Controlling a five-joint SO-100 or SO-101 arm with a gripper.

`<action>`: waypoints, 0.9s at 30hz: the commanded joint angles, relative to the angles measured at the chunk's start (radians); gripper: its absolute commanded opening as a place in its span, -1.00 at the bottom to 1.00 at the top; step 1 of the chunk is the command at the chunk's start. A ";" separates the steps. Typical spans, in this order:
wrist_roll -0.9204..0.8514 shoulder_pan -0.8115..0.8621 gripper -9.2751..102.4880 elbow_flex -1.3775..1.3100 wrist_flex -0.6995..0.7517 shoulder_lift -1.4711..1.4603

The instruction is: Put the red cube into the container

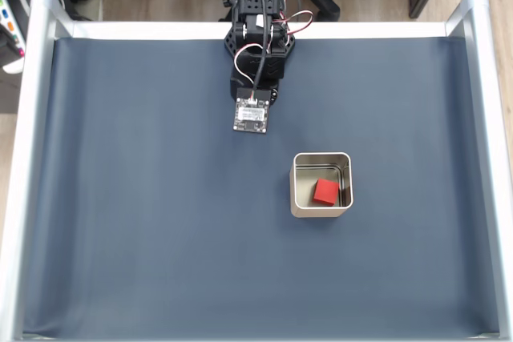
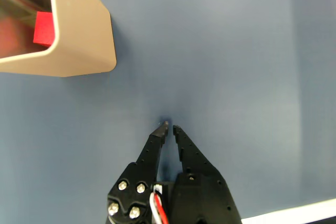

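The red cube (image 1: 325, 191) lies on the pale floor of the container (image 1: 297, 198), toward its right wall in the fixed view, so the task looks finished as things stand; in the wrist view the same cube (image 2: 44, 28) shows just inside the tin's near wall (image 2: 79, 45), at the upper left corner of the picture. The end effector (image 2: 169, 127) rests well apart from the tin, over the bare dark blue surface (image 2: 252, 77), its two black fingertips (image 2: 178, 131) pressed nearly together with only a sliver of gap and nothing between them; in the fixed view the arm (image 1: 258, 38) is drawn back toward the far edge of the surface. As to handling, I judge the cube light, stiff and matte, so it should neither crush nor slip readily; its flat opposite faces offer the natural hold, with the pads square to them rather than across a corner; sitting near one wall, it leaves little room on that side, so a hold would better come from above across the two freer faces. The tin looks thin, shiny and likely slick on the mat, so a nudge might slide it.
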 commanded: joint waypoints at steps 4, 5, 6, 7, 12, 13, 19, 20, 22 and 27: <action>-0.049 0.005 -0.82 -0.008 0.014 -0.005; -0.049 0.005 -0.82 -0.008 0.014 -0.005; -0.049 0.005 -0.82 -0.008 0.014 -0.005; -0.049 0.005 -0.82 -0.008 0.014 -0.005; -0.051 0.005 -0.82 -0.008 0.014 -0.005; -0.051 0.005 -0.82 -0.008 0.014 -0.005; -0.051 0.005 -0.82 -0.008 0.014 -0.005; -0.051 0.005 -0.82 -0.008 0.014 -0.005; -0.051 0.005 -0.82 -0.008 0.014 -0.005; -0.051 0.005 -0.82 -0.008 0.014 -0.005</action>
